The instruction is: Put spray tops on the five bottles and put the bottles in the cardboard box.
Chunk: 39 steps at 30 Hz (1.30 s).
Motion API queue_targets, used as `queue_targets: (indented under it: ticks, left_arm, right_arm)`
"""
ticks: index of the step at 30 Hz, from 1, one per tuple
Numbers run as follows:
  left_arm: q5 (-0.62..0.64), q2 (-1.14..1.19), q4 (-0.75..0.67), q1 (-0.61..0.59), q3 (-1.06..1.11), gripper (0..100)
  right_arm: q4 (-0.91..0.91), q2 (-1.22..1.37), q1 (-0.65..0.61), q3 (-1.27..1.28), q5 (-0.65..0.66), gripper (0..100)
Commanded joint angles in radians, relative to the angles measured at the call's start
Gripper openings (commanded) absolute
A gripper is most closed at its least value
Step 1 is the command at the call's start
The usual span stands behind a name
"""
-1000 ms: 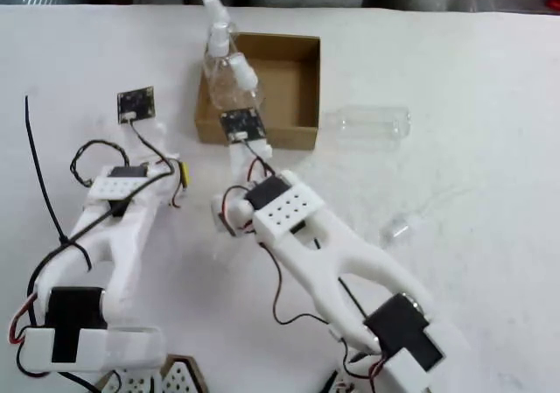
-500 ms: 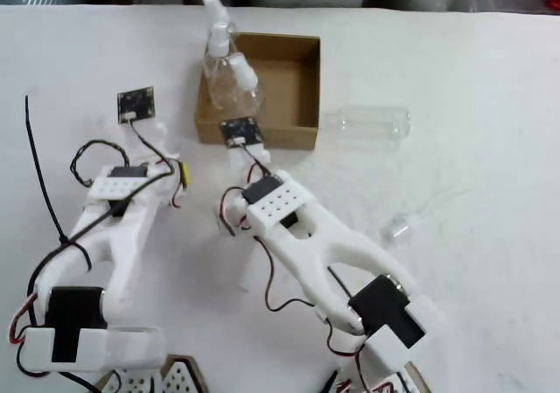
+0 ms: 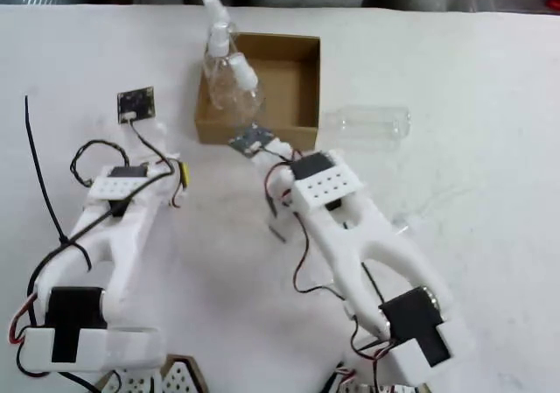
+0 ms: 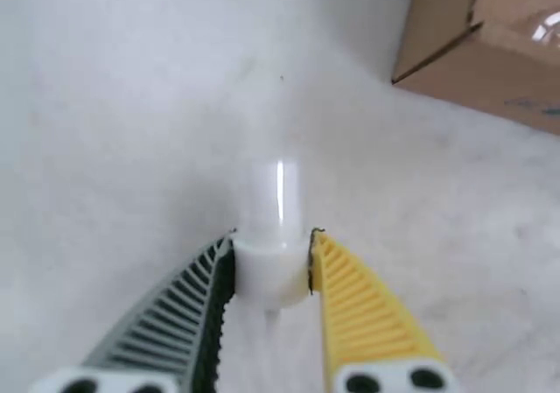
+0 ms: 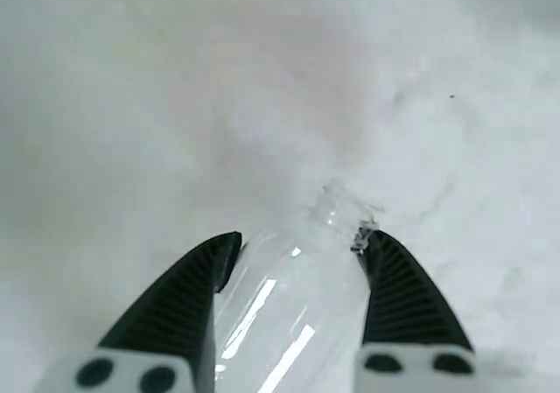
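Clear bottle (image 5: 293,310) clamped in my right gripper (image 5: 297,246), I've swung a little right in front of the cardboard box (image 3: 214,129); left gripper (image 4: 271,251) pinches a spray top (image 4: 271,270): capping next.

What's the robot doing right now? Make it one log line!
left jaws: shut on spray top | right jaws: shut on uncapped bottle | cardboard box: capped bottles inside | spare bottle: lying beside box

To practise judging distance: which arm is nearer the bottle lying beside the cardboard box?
Right. The right arm is just below-left of the bottle in the high view; the left arm is far left, past the box.
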Motion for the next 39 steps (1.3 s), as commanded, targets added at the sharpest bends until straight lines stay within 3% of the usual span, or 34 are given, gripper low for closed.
queue_targets:
  ticks: [1,6,14,21,39]
  left_arm:
    - [-0.009,-0.005,-0.020,-0.008,-0.015,4]
    - [-0.009,-0.005,-0.020,-0.008,-0.014,4]
    - [-0.009,-0.005,-0.020,-0.008,-0.014,4]
    - [-0.009,-0.005,-0.020,-0.008,-0.014,4]
    - [-0.009,-0.005,-0.020,-0.008,-0.014,4]
  right_arm:
    - [-0.001,-0.042,0.070,-0.049,0.064,11.6]
    - [-0.022,-0.044,0.093,-0.049,-0.012,25.6]
    - [-0.013,-0.051,0.099,-0.048,-0.038,25.2]
    - [-0.007,-0.085,0.203,-0.080,-0.193,25.2]
    - [-0.097,-0.157,0.154,0.123,-0.235,25.2]
